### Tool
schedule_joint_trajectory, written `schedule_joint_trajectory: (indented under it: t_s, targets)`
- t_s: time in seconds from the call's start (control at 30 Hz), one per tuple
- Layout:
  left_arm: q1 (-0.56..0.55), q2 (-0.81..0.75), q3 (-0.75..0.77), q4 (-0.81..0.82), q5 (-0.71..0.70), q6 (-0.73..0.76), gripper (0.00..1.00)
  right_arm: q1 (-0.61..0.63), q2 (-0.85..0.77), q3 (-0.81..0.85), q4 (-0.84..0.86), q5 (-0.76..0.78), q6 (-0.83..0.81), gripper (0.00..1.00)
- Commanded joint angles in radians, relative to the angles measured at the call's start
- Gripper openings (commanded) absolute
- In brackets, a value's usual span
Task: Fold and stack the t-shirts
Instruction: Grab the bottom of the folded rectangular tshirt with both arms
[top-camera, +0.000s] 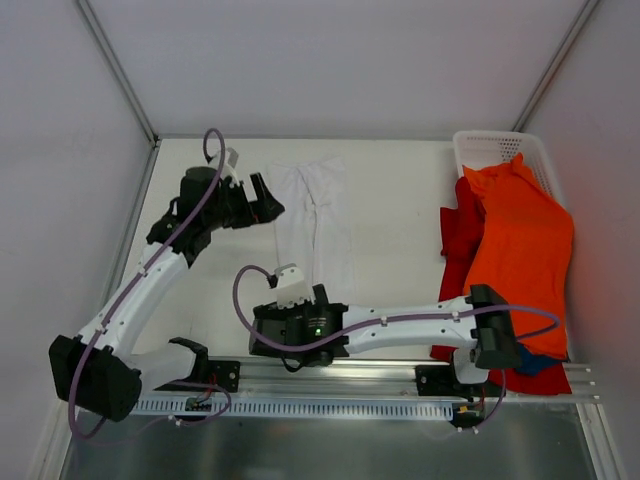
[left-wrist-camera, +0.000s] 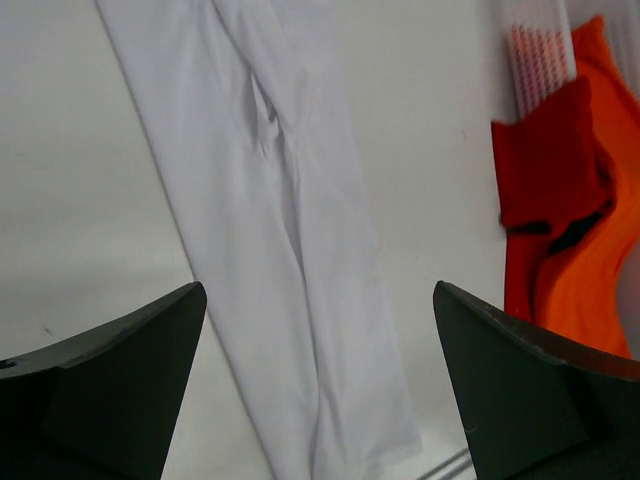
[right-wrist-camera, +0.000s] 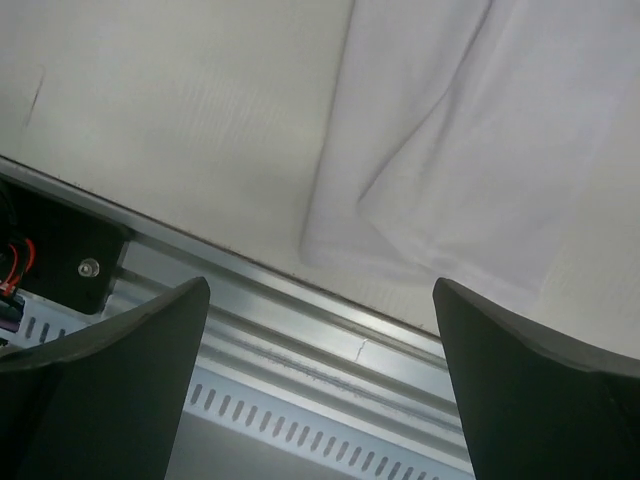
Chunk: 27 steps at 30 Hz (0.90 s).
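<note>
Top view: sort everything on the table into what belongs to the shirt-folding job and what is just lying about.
Belongs to the job: white t-shirt, lying folded lengthwise mid-table; orange t-shirt; red t-shirt partly under it.
Just lying about: white mesh basket, far right corner.

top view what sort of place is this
Likely a robot lab cell: left arm and right arm on a metal rail, white table walled by plain panels, a white shirt set out.

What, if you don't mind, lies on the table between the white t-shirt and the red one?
Nothing: the table is bare between the white t-shirt and the red t-shirt, as the top external view shows.
</note>
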<state>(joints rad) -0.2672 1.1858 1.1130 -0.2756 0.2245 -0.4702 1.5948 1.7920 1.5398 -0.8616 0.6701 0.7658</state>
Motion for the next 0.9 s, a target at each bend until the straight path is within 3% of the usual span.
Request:
schedule_joint_trajectory:
  t_s: [0.0, 0.13, 0.23, 0.27, 0.37, 0.5, 0.73, 0.87]
  targets:
    - [-0.107, -0.129, -0.195, -0.01, -0.027, -0.047, 0.98, -0.039, -0.161, -0.074, -0.146, 0.12, 0.013, 1.0]
    - [-0.213, -0.244, -0.396, -0.013, -0.06, -0.151, 0.95, -0.174, -0.521, -0.535, 0.143, 0.031, -0.026, 0.99]
    - [-0.384, -0.316, -0.511, -0.013, -0.195, -0.263, 0.94, -0.274, -0.696, -0.767, 0.266, -0.03, -0.063, 0.99]
    - [-0.479, -0.328, -0.545, -0.013, -0.223, -0.313, 0.94, -0.301, -0.791, -0.811, 0.289, -0.061, -0.074, 1.0]
    - [-0.575, -0.33, -0.584, -0.03, -0.286, -0.387, 0.95, -0.403, -0.894, -0.907, 0.325, -0.128, -0.115, 0.99]
    - [-0.751, -0.252, -0.613, -0.053, -0.339, -0.516, 0.94, -0.467, -0.908, -0.938, 0.325, -0.162, -0.137, 0.99]
    - [-1.045, -0.16, -0.636, -0.066, -0.581, -0.831, 0.91, -0.568, -0.844, -0.968, 0.418, -0.286, -0.181, 0.99]
    - [-1.13, -0.132, -0.67, -0.079, -0.671, -0.967, 0.88, -0.616, -0.816, -0.984, 0.461, -0.322, -0.204, 0.99]
